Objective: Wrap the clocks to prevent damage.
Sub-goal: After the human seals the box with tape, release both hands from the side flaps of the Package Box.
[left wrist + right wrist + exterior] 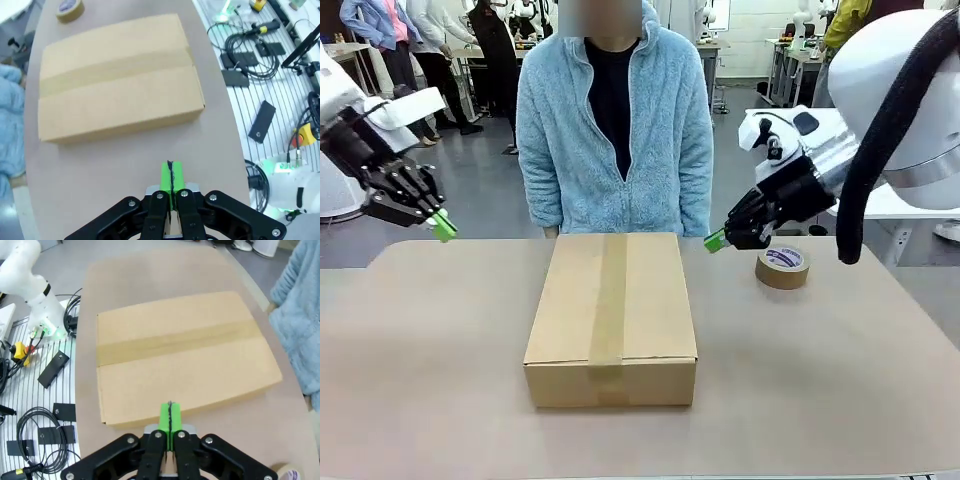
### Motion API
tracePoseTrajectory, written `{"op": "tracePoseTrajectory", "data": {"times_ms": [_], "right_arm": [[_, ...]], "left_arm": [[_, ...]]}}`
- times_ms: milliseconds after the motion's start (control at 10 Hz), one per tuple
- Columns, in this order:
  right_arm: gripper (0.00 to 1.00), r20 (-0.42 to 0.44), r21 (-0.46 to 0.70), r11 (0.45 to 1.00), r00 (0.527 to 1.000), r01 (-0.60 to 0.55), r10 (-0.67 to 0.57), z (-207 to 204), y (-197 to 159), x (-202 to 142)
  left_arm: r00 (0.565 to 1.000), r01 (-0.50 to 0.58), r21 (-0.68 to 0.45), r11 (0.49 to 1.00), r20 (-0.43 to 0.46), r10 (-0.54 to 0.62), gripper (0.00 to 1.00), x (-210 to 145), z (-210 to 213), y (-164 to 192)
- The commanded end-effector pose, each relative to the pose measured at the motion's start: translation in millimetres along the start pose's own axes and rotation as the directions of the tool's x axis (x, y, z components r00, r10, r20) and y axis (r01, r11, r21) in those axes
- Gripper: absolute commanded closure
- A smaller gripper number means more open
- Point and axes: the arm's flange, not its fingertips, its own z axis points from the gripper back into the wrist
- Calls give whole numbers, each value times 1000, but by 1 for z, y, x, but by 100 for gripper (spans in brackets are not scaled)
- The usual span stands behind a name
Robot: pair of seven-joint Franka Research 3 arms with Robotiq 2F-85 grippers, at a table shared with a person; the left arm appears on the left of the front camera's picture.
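A closed cardboard box (611, 318) sits in the middle of the tabletop (430, 400), sealed along its top by a strip of brown tape (609, 300). You cannot see the clocks; if they are inside the box, the shut flaps hide them. To the left of the box, raised above the tabletop, the left claw (444, 226) hangs clenched on nothing, its green pads pressed together. To the right of the box the right claw (715, 241) is clenched and empty too. A roll of brown tape (782, 267) lies on the tabletop just right of the box, below the right claw. A person in a light blue fleece (615, 130) stands close behind the box.

Risks as judged from here: lowering the right claw could knock the roll, and either arm swinging inward could shove the box toward the person.
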Motion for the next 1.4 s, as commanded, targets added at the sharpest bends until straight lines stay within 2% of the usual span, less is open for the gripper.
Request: {"op": "tracePoseTrajectory", "data": {"times_ms": [0, 100, 700, 800, 1000, 1100, 1300], "right_arm": [[99, 13, -23, 1000, 1000, 0, 1, 6, 3, 6], [99, 0, 0, 1000, 1000, 0, 0, 0, 0, 0], [99, 10, 12, 1000, 1000, 6, -7, 3, 1, 2], [99, -56, 10, 1000, 998, 27, -27, 17, -1, 6], [99, -172, 11, 998, 983, 69, -66, 34, -7, 14], [99, -191, 0, 998, 979, 69, -68, 40, -8, 18], [99, -167, 32, 998, 985, 48, -42, 37, -13, 15]], "left_arm": [[999, -24, -14, 1000, -36, 23, 100, -4, 2, -3], [1000, 0, 0, 1000, 0, 0, 100, 0, 0, 0], [1000, 0, 0, 1000, 0, 0, 100, 0, 0, 0], [1000, 2, -8, 1000, -10, -2, 100, -1, 1, -2], [994, -60, 62, 996, -86, 65, 100, 0, 17, 6], [996, -59, 63, 996, -59, 63, 100, -2, 13, 5], [998, -63, 48, 997, -16, 63, 100, -8, 6, 12]]}}
